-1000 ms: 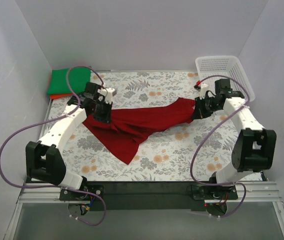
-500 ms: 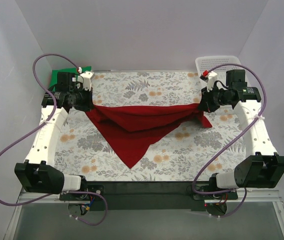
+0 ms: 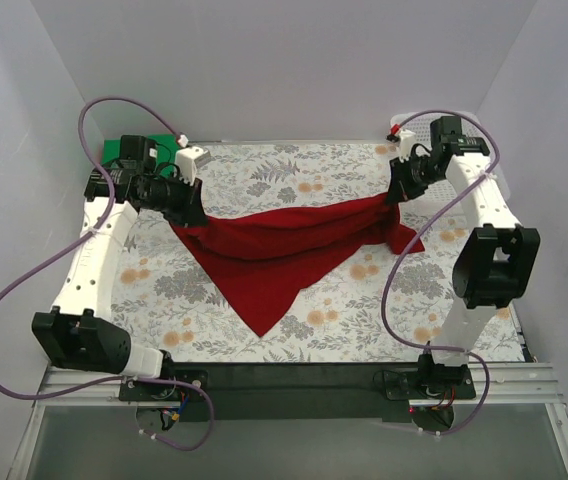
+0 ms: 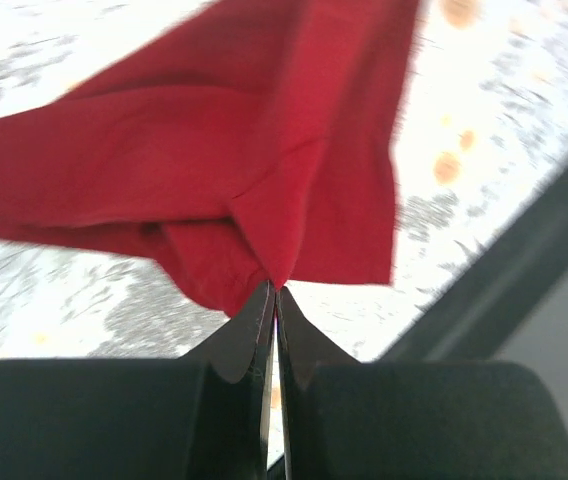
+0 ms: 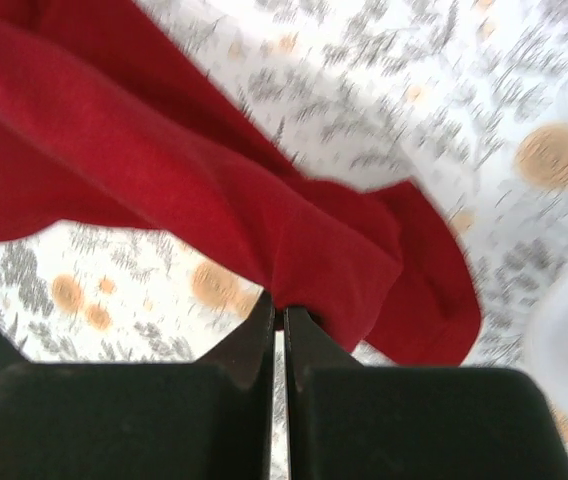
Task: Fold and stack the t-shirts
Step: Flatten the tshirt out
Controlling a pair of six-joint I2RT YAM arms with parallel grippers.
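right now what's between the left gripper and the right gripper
Only the dark red t-shirt, spanning from the left gripper to the right gripper, both shut on it. The top external view shows it.

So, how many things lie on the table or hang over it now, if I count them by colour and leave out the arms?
dark red t-shirt: 1
green cloth, mostly hidden: 1
white basket: 1
orange cloth, under the green one: 1
Total: 4
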